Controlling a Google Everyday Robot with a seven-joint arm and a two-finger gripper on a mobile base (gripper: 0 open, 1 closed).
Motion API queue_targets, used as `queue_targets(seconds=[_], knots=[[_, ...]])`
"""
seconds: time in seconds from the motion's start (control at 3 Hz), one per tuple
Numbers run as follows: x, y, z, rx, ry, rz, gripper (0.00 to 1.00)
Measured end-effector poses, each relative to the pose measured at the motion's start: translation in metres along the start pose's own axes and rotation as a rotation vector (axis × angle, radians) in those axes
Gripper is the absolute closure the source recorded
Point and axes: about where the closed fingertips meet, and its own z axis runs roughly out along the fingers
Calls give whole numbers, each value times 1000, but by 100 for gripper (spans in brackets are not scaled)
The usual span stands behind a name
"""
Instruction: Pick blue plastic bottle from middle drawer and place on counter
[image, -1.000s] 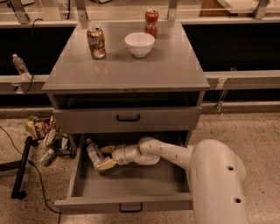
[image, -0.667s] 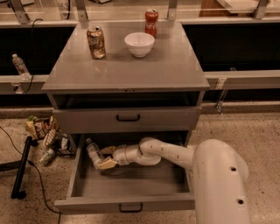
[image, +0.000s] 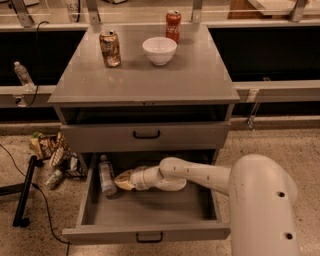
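Observation:
The blue plastic bottle (image: 105, 175), clear with a white cap and a pale label, lies along the left wall of the open middle drawer (image: 150, 231), cap toward the back. My gripper (image: 122, 181) is down inside the drawer at the end of the white arm (image: 200, 175). Its tip is right beside the bottle's lower right side, touching it or nearly so. The grey counter (image: 150, 80) is the cabinet's top, above the drawers.
On the counter stand a gold can (image: 110, 48), a white bowl (image: 159, 50) and a red can (image: 173, 25). The upper drawer (image: 145, 136) is shut. Snack bags (image: 52, 155) and a black stand leg (image: 25, 192) lie on the floor at left. A clear bottle (image: 22, 75) stands on the left ledge.

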Motion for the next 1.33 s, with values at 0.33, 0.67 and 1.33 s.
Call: queue_targets(seconds=[0.33, 0.67, 1.33], knots=[[-2, 9, -7, 71, 40, 36, 16], [0, 15, -15, 172, 85, 83, 0], [5, 12, -9, 311, 71, 116, 0]])
